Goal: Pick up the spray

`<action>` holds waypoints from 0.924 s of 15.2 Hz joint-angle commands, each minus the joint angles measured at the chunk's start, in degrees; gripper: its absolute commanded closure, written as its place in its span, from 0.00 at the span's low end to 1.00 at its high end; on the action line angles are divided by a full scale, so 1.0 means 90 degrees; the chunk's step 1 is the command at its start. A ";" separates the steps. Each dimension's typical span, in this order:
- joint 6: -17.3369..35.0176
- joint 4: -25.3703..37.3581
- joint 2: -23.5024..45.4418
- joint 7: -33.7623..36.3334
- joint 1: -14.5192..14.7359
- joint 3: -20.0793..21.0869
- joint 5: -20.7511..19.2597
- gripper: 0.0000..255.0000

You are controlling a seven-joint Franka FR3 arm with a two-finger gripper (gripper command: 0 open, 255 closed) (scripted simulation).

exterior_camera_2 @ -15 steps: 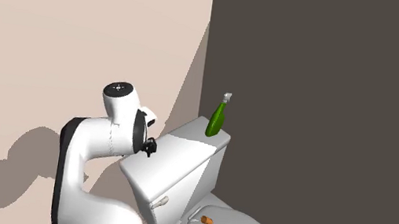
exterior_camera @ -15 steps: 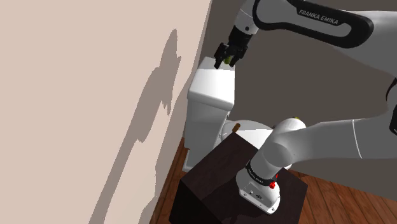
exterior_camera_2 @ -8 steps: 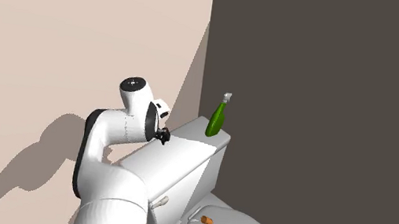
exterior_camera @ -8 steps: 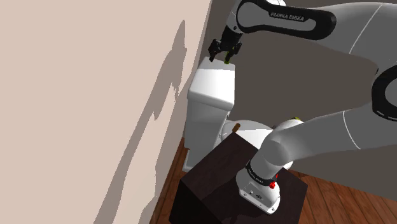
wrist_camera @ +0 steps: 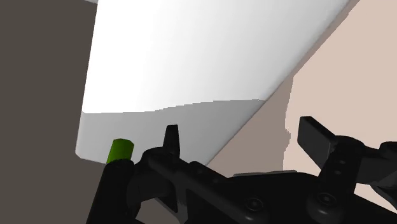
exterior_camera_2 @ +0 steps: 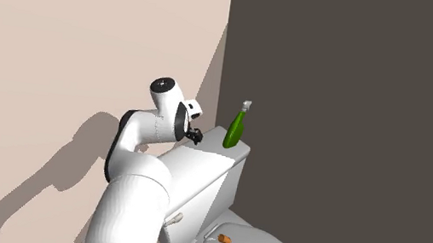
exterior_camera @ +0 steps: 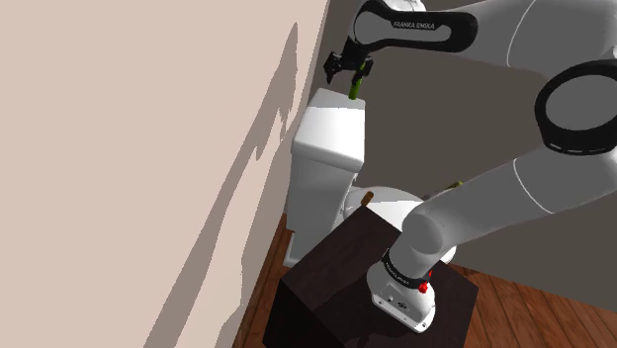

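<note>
Looks to me like this is the approach step, with the grab not made yet. The claw (exterior_camera: 348,71) is up over the far end of the white toilet tank (exterior_camera: 331,133). The green spray bottle (exterior_camera: 354,90) stands on the tank's lid just under and beside the claw, close to the corner where the beige wall (exterior_camera: 148,148) meets the dark one. From the second exterior view the claw (exterior_camera_2: 194,137) is near the spray bottle (exterior_camera_2: 234,130) but apart from it, not touching. In the wrist view the claw (wrist_camera: 242,132) is released and spread wide. Its two black fingers (wrist_camera: 171,135) are well apart with only tank lid and wall between them, so it's holding nothing and touching nothing as far as I can see. The spray bottle (wrist_camera: 119,151) pokes out on the outer side of one finger, not in the gap. My guess for the next move: slide the claw sideways until the spray bottle sits between the fingers, drop down around the body rather than the thin neck, then squeeze and lift. It's tall, narrow and near the lid's end, so a clumsy bump could probably tip it off.
</note>
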 commanded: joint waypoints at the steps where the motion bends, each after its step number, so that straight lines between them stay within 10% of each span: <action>1: 0.0174 0.0245 0.0286 0.0171 -0.0165 -0.0066 -0.0150 0.00; 14: 0.0903 0.2069 0.2085 0.1463 -0.0994 -0.0493 -0.0981 0.00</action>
